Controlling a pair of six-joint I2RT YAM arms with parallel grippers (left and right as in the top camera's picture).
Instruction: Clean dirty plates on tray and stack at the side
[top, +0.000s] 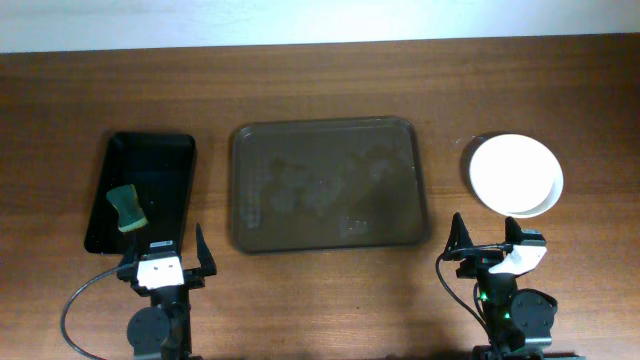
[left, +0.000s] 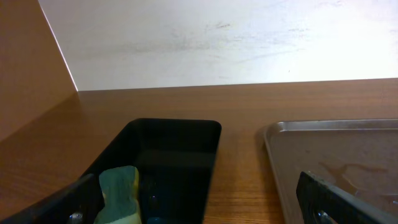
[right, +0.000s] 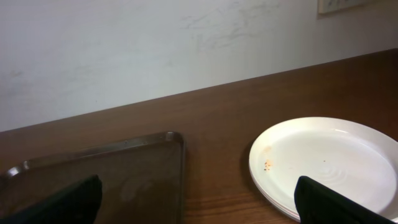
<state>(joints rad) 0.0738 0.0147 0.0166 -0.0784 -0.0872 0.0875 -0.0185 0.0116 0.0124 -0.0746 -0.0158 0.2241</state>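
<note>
The brown tray (top: 330, 185) lies mid-table with wet smears and no plates on it; it also shows in the left wrist view (left: 336, 162) and the right wrist view (right: 112, 180). The white plates (top: 516, 175) sit stacked on the table right of the tray; the top one (right: 329, 162) has a small orange-brown speck near its left rim. My left gripper (top: 166, 262) is open and empty near the table's front edge, below the black tray. My right gripper (top: 493, 245) is open and empty just in front of the plate stack.
A glossy black tray (top: 145, 190) lies left of the brown tray, with a green-and-yellow sponge (top: 127, 207) in its near part; the sponge also shows in the left wrist view (left: 119, 193). A white wall runs behind the table.
</note>
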